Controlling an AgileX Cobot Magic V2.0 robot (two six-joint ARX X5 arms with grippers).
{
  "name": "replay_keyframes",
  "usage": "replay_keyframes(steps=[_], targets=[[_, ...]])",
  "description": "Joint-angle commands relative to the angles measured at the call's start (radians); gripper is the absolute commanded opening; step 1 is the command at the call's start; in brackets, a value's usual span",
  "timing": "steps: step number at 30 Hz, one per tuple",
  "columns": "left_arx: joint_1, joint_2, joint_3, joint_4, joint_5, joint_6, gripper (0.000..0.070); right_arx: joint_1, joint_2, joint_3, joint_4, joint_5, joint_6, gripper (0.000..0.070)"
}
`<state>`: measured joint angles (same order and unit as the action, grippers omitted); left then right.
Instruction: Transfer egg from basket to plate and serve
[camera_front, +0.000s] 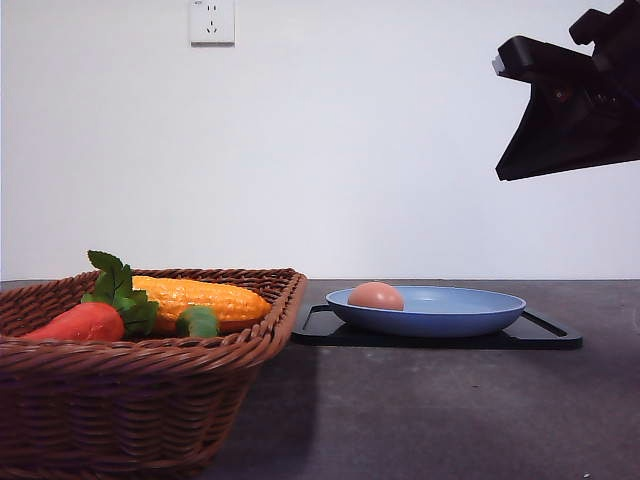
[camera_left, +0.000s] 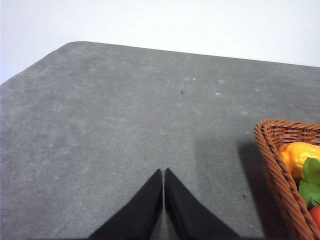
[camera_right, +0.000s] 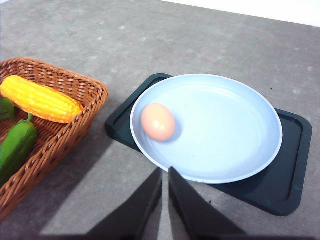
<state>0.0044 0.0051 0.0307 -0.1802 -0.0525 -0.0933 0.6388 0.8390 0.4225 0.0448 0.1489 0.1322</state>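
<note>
The pinkish-brown egg (camera_right: 158, 121) lies on the light blue plate (camera_right: 235, 145), toward the side nearest the basket (camera_right: 75, 125); from the front the egg (camera_front: 376, 296) rests at the plate's (camera_front: 470, 318) left end. My right gripper (camera_right: 165, 171) hangs well above the table, just off the plate's near rim, fingers shut with nothing between them. The right arm (camera_front: 575, 105) is high at the upper right in the front view. My left gripper (camera_left: 163, 171) is shut and empty over bare table, off to one side of the basket (camera_left: 280, 165).
The plate sits on a flat black tray (camera_right: 285, 192). The wicker basket (camera_front: 150, 390) holds a yellow corn cob (camera_front: 205, 298), a red carrot with green leaves (camera_front: 85, 322) and a green pepper (camera_right: 15, 147). Grey table (camera_left: 100, 115) stretches around them; a white wall stands behind.
</note>
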Motion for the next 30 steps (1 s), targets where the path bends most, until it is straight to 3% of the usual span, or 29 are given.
replay_keyframes(steps=[1,5,11,19,26,30], targets=[[0.002,-0.002,-0.028,-0.003,0.000,-0.004,0.0000,-0.006,-0.061,0.007,-0.004,0.043,-0.054,0.0000],[0.002,-0.002,-0.028,-0.003,0.000,-0.004,0.0000,-0.089,-0.211,-0.016,-0.015,0.079,-0.138,0.0000],[0.002,-0.002,-0.028,-0.003,0.000,-0.004,0.0000,-0.309,-0.449,-0.122,-0.016,-0.100,-0.140,0.0000],[0.002,-0.002,-0.028,-0.003,0.000,-0.004,0.0000,-0.531,-0.697,-0.282,-0.016,-0.232,-0.140,0.0000],[0.002,-0.002,-0.028,-0.003,0.000,-0.004,0.0000,-0.588,-0.810,-0.408,-0.016,-0.240,-0.140,0.0000],[0.002,-0.002,-0.028,-0.003,0.000,-0.004,0.0000,-0.595,-0.835,-0.414,-0.093,-0.257,-0.140,0.0000]])
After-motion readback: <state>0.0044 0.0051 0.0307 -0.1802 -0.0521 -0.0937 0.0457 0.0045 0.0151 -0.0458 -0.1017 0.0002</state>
